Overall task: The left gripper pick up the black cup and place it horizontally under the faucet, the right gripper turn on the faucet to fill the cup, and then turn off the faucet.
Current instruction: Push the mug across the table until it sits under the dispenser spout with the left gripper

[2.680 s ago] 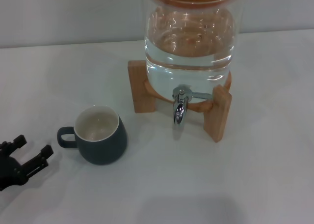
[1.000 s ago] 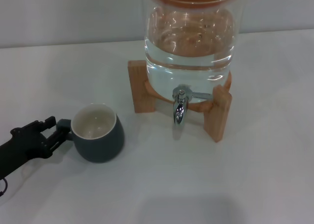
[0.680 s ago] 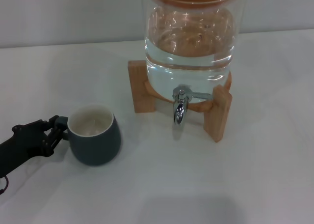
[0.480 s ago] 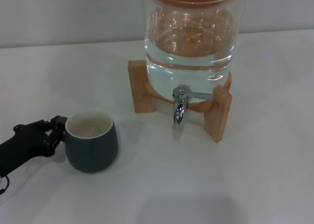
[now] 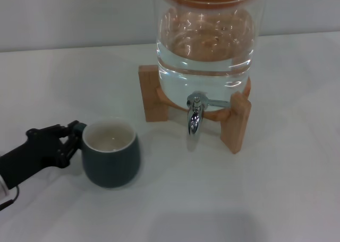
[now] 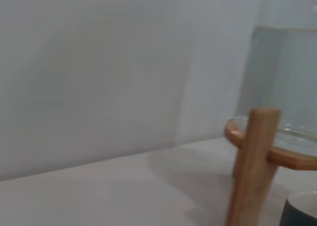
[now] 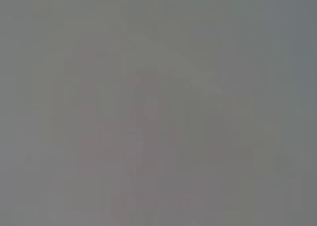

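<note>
Black cup (image 5: pixel 111 153), a squat glazed ceramic mug judged rigid, weighty and slippery, was held upright by its handle, clamped by the left gripper (image 5: pixel 70 138), left of the chrome faucet (image 5: pixel 194 116).

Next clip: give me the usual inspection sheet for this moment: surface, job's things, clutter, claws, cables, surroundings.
Surface: white table, no spills seen.
Job's things: black cup upright, to the left of and nearer than the faucet, not under it; faucet spout points down, no stream seen; glass dispenser holds water on a wooden stand.
Clutter: nothing seen.
Claws: left gripper closed on the cup's handle side; right gripper not in view.
Cables: thin dark cable by the left arm at the frame's edge.
Surroundings: plain grey wall behind the table.
</note>
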Controlling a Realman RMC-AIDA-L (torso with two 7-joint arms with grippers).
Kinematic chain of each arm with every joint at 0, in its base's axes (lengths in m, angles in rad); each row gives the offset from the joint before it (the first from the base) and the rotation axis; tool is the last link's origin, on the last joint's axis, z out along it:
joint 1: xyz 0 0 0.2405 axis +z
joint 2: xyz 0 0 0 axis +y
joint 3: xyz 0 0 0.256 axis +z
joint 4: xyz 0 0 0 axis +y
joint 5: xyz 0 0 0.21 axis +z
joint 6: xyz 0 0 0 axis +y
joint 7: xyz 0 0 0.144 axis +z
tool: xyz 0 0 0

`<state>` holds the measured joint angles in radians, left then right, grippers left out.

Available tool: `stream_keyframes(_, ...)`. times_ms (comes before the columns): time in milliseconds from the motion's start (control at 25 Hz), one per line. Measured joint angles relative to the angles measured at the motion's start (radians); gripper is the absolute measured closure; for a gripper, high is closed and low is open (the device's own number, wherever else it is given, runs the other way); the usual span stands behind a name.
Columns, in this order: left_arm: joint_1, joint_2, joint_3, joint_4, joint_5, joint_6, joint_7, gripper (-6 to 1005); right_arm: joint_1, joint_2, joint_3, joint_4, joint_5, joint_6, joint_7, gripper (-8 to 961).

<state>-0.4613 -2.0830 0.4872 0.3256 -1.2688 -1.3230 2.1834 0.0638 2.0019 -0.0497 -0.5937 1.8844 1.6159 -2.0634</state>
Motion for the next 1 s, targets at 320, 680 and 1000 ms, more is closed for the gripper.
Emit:
stream_keyframes(320, -0.051, -0.004, 0.122, 0.003, -0.008, 0.009, 0.004, 847, 0.005, 0.000, -0.009, 0.000, -0.001, 0.011, -0.002, 125)
stream_keyframes(680, -0.110, -0.007, 0.172, 0.005, -0.012, 0.024, 0.037, 849, 0.015, 0.000, -0.019, 0.009, -0.001, 0.033, -0.009, 125)
stream_keyframes(1000, -0.155, -0.010, 0.358, 0.000, -0.104, 0.107, 0.029, 850, 0.016, 0.001, -0.027, 0.009, -0.001, 0.054, -0.012, 126)
